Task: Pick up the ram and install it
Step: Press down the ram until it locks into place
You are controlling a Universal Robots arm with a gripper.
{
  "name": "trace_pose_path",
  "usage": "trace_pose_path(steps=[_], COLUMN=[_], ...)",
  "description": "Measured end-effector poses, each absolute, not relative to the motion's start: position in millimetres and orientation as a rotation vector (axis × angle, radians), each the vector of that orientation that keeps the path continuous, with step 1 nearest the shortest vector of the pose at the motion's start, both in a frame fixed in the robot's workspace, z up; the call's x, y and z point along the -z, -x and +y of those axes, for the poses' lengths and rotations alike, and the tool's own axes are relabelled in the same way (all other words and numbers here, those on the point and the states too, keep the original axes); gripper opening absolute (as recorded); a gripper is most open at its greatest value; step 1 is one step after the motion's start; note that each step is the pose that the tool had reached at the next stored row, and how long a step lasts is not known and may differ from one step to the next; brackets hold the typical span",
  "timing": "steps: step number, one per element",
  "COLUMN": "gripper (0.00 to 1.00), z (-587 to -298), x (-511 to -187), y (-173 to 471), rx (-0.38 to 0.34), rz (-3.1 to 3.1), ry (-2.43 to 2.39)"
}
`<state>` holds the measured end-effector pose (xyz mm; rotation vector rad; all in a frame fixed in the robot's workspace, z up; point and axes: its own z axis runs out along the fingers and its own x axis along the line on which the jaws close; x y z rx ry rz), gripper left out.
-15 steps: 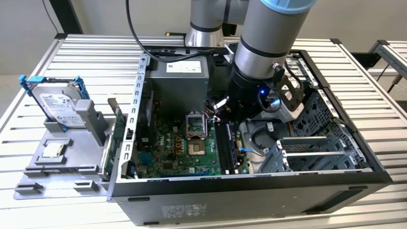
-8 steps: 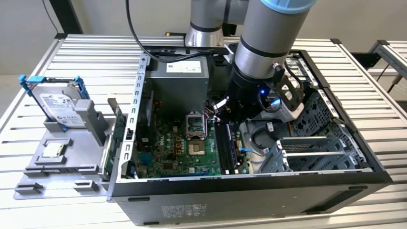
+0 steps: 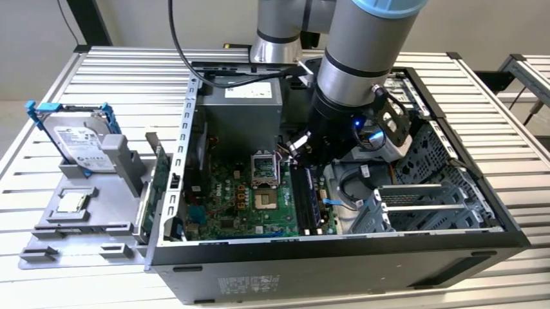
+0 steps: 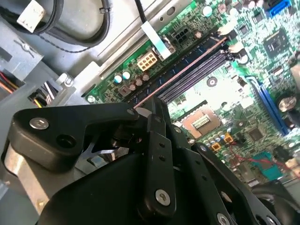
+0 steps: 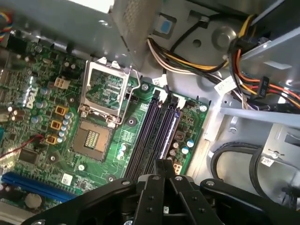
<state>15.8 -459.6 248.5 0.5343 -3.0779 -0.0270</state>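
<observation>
Black linkage of my gripper (image 5: 164,178) fills the foreground in the first wrist view, my fingers pressed together on the ram (image 5: 165,165), edge-on, just over the memory slots (image 5: 154,126) beside the empty processor socket (image 5: 93,136).

Second wrist view: the ram's thin edge (image 4: 187,70) runs along those slots (image 4: 197,70); I judge I should hold it parallel and press evenly.

Exterior view: my gripper (image 3: 311,154) sits inside the computer case (image 3: 344,257), near the motherboard's (image 3: 249,206) right edge.

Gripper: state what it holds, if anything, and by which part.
The gripper looks shut on the ram, a thin stick seen edge-on. It is pinched at one end, and the rest runs out along the motherboard's memory slots.
</observation>
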Motion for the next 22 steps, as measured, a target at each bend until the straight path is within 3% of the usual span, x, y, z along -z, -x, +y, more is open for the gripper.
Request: trace_pose_path(steps=[22], gripper=[0.00], z=[-459.6], x=[-248.5], y=[-15.6], rx=[0.014], rz=[-2.962], ry=[-0.980])
